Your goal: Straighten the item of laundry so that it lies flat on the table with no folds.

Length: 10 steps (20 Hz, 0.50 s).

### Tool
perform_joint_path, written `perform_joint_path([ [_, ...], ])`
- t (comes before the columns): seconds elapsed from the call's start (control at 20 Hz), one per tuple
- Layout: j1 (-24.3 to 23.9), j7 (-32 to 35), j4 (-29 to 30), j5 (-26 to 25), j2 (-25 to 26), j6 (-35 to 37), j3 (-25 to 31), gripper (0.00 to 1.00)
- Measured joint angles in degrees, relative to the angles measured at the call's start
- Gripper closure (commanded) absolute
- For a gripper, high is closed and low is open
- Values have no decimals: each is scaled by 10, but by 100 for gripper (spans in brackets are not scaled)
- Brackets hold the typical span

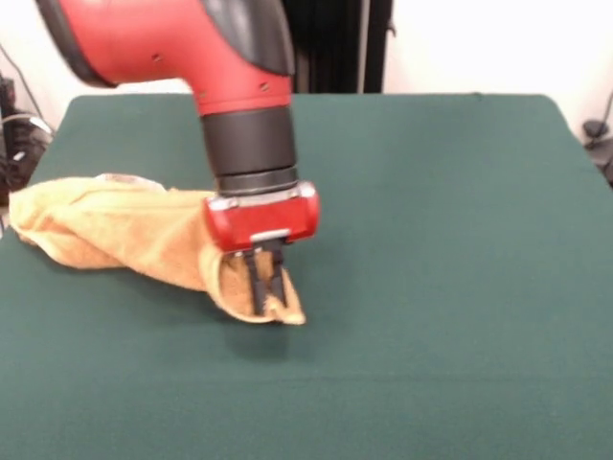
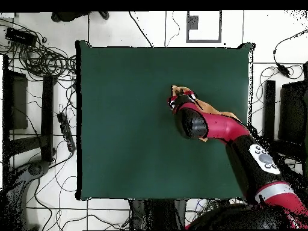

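I see no containers on the table point(image 1: 441, 240), only the towel point(image 1: 105, 230) and my arm point(image 1: 192, 48). The table is a broad rectangle under plain dark green cloth, smooth and matte.

The towel is orange-tan terry, nubby and soft-looking. In the front view it lies in a long bunched roll toward the table's left side, its far end reaching close to the left edge. It is folded over on itself rather than flat, with rounded creases along its length. The near end tapers into a curled, cone-like corner, and a paler strip shows along the top of the bundle.

My claw point(image 1: 267, 287) is down at that curled corner. Its two dark fingers point(image 1: 257, 280) stand close together with cloth around them, and I read them as clamped on the towel's corner. Above them sits the glossy red wrist block point(image 1: 261, 218), then a black cylinder and the red arm shell.

From overhead, the arm covers most of the towel; only small tan patches point(image 2: 207, 107) show beside the wrist. Round the table the tiled floor carries tangled cables point(image 2: 42, 60) and dark stands point(image 2: 47, 114). None of these touch the towel.
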Motion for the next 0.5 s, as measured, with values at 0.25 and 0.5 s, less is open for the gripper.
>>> perform_joint_path([
  [0.25, 30, 0, 30, 12, -27, -45, -1, 100],
  [0.5, 48, 0, 39, 25, -46, -46, -3, 100],
])
